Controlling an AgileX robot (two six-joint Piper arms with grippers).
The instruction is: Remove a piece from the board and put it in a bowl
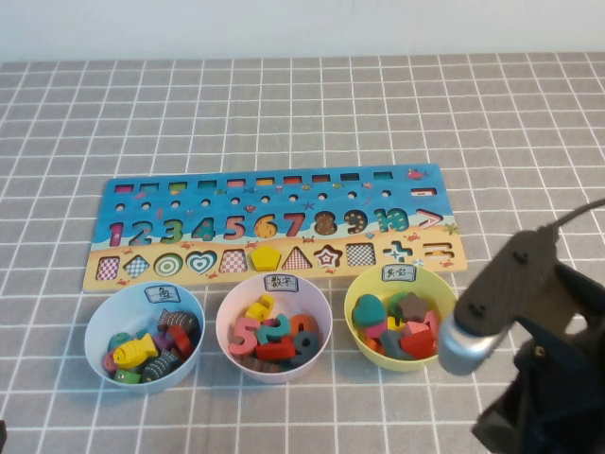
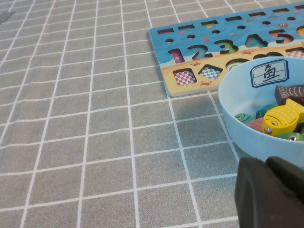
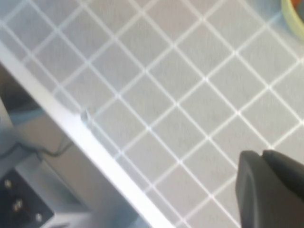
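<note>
Two hands sit at your near edge, neither on anything. The left hand shows only in the left wrist view, as a dark lump low over the grey checked desk, just beside the light blue bowl. It's closed. The right hand is also only a dark edge, in its own wrist cam, likewise closed. That cam looks at bare cloth, the desk's near lip and a sliver of the yellow bowl. The high view gives you the right arm raised at near right, in front of the yellow bowl.

Next out, 3 bowls in a row, left to right: light blue w/ fish pcs, pink bowl w/ numerals, yellow w/ shapes. The left wrist cam catches only the blue one and its label. Only the high view shows the pink bowl.

Beyond them lies the board, flat, long side facing you. The red 7 sits in the number row, betw. the orange 6 and the 8, apart from both hands. The yellow pentagon sits in the sandy strip, just behind the pink bowl. The left wrist cam shows the board's left end only, not the 7.
</note>
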